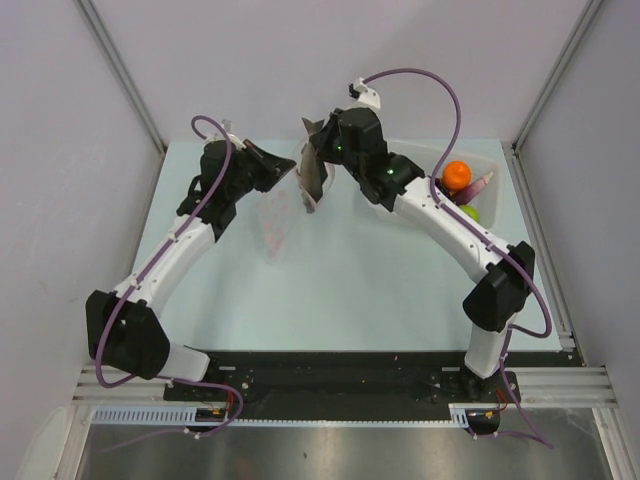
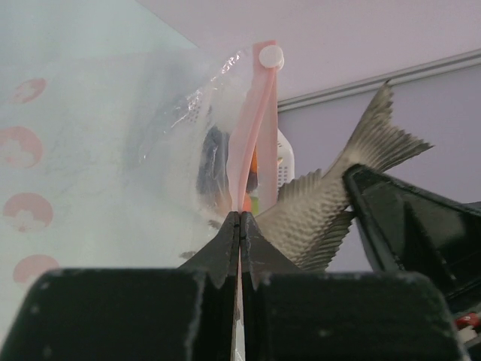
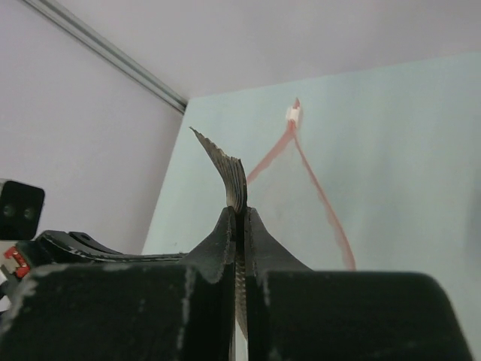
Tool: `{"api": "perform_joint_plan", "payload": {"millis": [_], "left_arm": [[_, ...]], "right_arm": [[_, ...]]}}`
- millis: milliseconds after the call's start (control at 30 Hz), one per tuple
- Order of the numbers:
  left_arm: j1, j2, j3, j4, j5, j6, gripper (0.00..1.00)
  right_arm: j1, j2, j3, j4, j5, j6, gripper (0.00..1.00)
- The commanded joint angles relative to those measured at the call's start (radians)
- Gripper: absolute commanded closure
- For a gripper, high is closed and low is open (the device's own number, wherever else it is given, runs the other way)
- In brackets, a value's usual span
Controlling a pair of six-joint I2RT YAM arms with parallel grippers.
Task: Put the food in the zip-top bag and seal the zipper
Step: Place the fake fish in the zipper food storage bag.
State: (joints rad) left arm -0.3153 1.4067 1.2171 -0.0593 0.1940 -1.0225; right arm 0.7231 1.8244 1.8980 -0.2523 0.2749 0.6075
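My left gripper is shut on the pink-red zipper of the clear zip-top bag, which hangs from it above the table. A white slider sits at the strip's end. My right gripper is shut on the grey fish, held in the bag's open mouth. In the right wrist view the zipper spreads in a V past the fish. An orange ball, a pink piece and a green apple lie in the basket.
The white basket stands at the back right of the pale table. Grey walls with metal rails close in the back and both sides. Both arms reach to the back middle, close together.
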Motion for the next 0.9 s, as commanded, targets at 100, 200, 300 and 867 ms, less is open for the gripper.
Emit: {"api": "perform_joint_plan", "payload": {"millis": [100, 200, 300, 867], "left_arm": [[0.016, -0.051, -0.022, 0.099, 0.024, -0.073, 1.00], [0.021, -0.051, -0.021, 0.101, 0.031, -0.082, 1.00], [0.027, -0.052, -0.011, 0.101, 0.045, -0.090, 1.00], [0.027, -0.097, -0.016, -0.025, 0.065, 0.018, 1.00]], "right_arm": [[0.009, 0.021, 0.013, -0.107, -0.017, 0.055, 1.00], [0.012, 0.045, 0.053, -0.188, -0.078, 0.098, 1.00], [0.007, 0.058, 0.084, -0.246, -0.193, 0.124, 1.00], [-0.351, -0.046, 0.052, -0.263, -0.742, -0.289, 0.14]]}}
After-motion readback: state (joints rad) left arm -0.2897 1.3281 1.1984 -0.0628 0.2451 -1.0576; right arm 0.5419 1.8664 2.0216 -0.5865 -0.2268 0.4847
